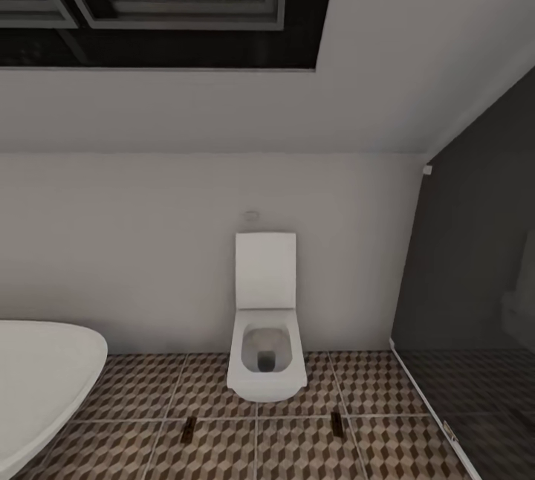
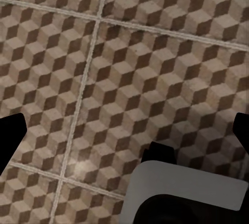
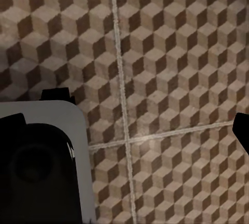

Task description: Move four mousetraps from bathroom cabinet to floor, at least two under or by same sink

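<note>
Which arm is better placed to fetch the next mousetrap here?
Neither clearly: left hand and right hand both hang open and empty over the bathroom floor, so the robot likely must drive on first.

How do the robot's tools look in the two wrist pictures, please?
The left tool has plain black fingers with blunt, angled ends; no markings or cables are visible on them. The right tool looks the same, black and unmarked.
</note>
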